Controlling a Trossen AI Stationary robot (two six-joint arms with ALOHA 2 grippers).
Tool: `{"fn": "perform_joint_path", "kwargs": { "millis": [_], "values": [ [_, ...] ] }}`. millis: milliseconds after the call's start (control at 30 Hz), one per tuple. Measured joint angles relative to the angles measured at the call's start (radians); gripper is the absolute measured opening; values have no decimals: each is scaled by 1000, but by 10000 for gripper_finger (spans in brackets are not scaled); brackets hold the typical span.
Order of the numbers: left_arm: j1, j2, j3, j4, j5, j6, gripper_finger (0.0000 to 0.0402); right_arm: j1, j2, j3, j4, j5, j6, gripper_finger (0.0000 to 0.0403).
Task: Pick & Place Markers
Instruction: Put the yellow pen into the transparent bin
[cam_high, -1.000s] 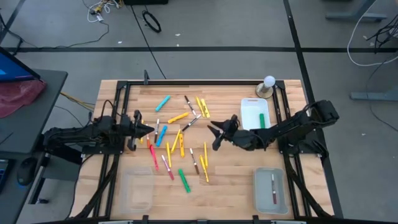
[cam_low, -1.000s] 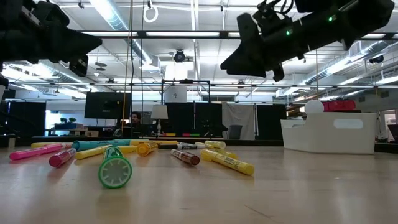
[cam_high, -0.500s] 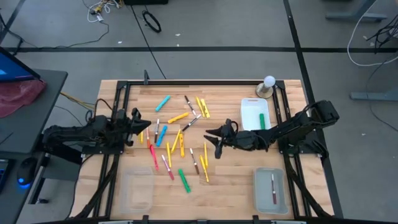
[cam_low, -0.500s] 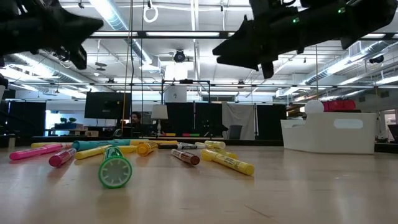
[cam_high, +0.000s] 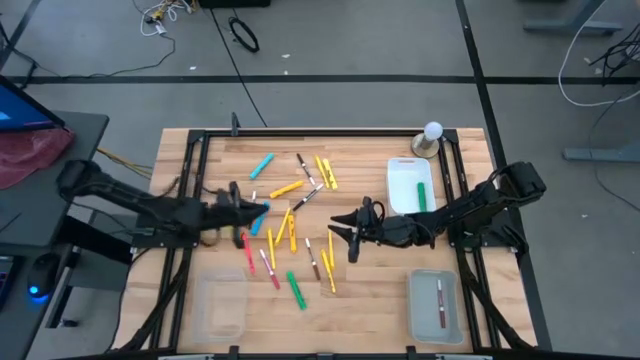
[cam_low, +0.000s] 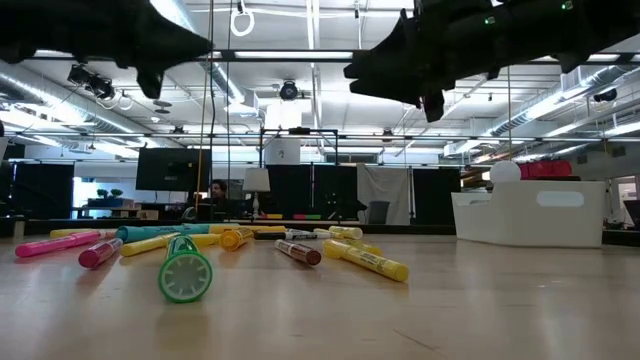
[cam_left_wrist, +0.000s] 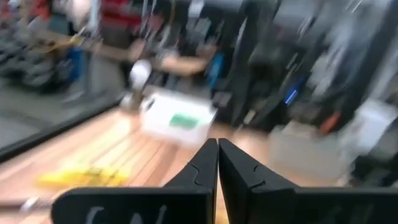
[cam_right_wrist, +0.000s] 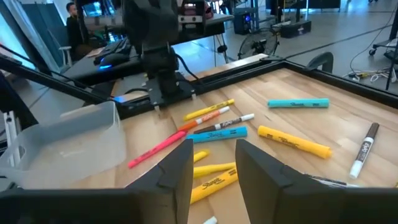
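Overhead, closed left pincer (cam_high: 262, 206) and open right pincer (cam_high: 340, 231) flank scattered markers (cam_high: 285, 225).

Left arm reaching in from the left side, stretched high toward table centre, left gripper (cam_high: 262, 207) pointing right with fingers (cam_left_wrist: 208, 163) pressed together. Right arm extending from the right side toward centre, right gripper (cam_high: 331, 231) hanging above the table, fingers (cam_right_wrist: 177, 168) parted, gripping nothing.

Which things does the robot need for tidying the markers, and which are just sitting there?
For the job:
- markers scattered on the table
- left gripper, shut
- right gripper, open
- white tray holding a green marker
- clear tray holding one marker

Just lying about:
- lamp
- empty clear tray
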Motion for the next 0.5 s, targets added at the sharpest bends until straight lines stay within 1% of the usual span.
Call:
{"fn": "perform_joint_path", "kwargs": {
  "millis": [67, 133, 200, 267, 333, 500],
  "values": [
    [-15, 92, 100, -163, -66, -42, 19, 8, 0, 0, -5, 0, 6, 120],
    [-21, 166, 203, -367, -104, -129, 22, 17, 0, 0, -5, 1, 6, 120],
    [-22, 240, 298, -569, -113, -253, 34, 26, 0, 0, -6, 1, 6, 120],
    [-22, 309, 366, -703, -99, -367, 55, 33, 0, 0, -6, 1, -1, 120],
    [-22, 374, 407, -771, -57, -456, 83, 38, 0, 0, -6, 1, -6, 120],
    [-22, 546, 424, -774, 50, -633, 166, 43, 0, 0, -10, 1, -34, 120]
  ]
}}
